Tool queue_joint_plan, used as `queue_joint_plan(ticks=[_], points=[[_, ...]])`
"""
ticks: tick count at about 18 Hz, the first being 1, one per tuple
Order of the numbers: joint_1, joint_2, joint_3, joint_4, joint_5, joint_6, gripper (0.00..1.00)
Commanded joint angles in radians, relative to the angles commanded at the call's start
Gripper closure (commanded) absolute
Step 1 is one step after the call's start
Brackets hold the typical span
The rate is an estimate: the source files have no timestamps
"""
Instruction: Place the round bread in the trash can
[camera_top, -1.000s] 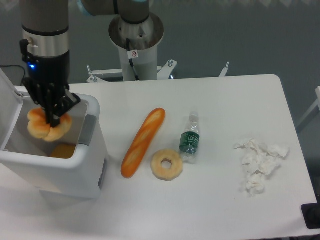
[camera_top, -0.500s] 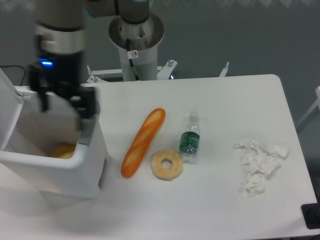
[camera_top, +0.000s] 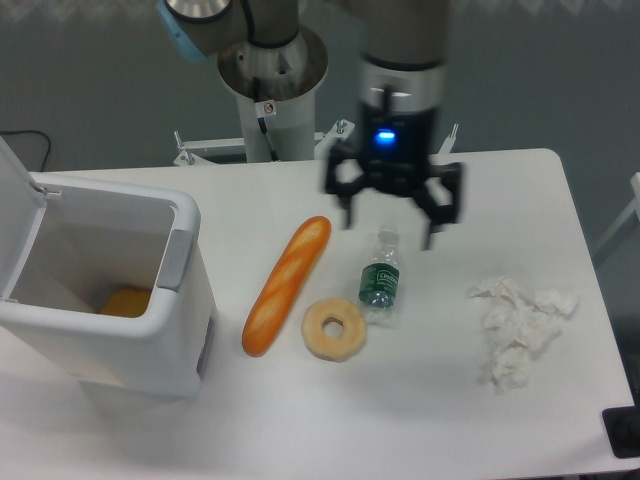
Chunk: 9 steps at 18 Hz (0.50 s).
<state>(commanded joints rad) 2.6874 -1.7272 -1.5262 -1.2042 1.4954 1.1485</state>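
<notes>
One fixed view covers the whole table. At the left of the frame stands the trash can, its lid tipped back against the left edge and its mouth open. Deep inside, low on the floor of the bin, an orange-gold patch shows: this is another thing, there before the round bread came, and only part of it clears the front wall, so its whole shape cannot be made out. The bread itself most likely lies hidden behind that wall, where the task wants it.

The gripper hangs at upper centre of the frame, well apart from the bin, above the water bottle. Its fingers are spread wide and nothing sits between them; the outline is slightly blurred.

Just left of the bottle the baguette lies slantwise, and below them rests the pale ring with its clean hole. Crumpled tissue sits toward the right edge.

As for handling, the bread looks light and probably soft or foam-like, with a bumpy surface that should not slip. If it ever needed lifting again, I would judge a pinch across its browned edge, jaws straddling the width, safest, with gentle pressure to avoid denting it.
</notes>
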Motion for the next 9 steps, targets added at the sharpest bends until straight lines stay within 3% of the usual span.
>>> queue_joint_plan(ticks=[4,9], points=[[0.066,-0.064,-0.005,-0.002,0.055,0.141,0.00],[0.103,-0.144,0.015,0.015,0.051,0.181,0.00]])
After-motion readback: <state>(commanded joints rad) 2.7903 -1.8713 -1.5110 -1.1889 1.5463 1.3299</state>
